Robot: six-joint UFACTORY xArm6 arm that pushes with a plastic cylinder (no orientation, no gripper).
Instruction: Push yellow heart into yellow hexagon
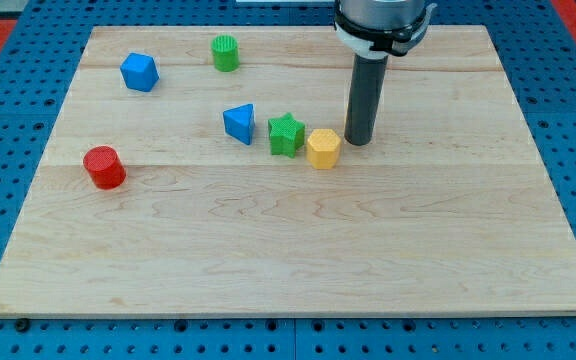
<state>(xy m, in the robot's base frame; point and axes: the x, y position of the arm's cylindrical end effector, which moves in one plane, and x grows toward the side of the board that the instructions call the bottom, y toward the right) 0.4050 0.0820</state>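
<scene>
**A:** So where's everything placed on the wooden board point(288, 260) right now?

**B:** Roughly mid-board, my tip point(357, 141) is planted just right of the yellow hexagon point(323, 148), close beside it, though whether contact is made can't be told. No jaws are fitted, so nothing is clamped or held; it's only a straight dark rod. The green star point(286, 134) is set just left of the hexagon, nearly touching, and the blue triangular block point(239, 123) is found a little further left.

**A:** And the yellow heart?

**B:** It can't be spotted anywhere in view, possibly hidden behind the rod. Otherwise, a red cylinder point(103, 167) is parked well off to the left, nearer the front. A blue block point(139, 72), shape hard to make out, and a green cylinder point(225, 52) are placed at the far left.
</scene>
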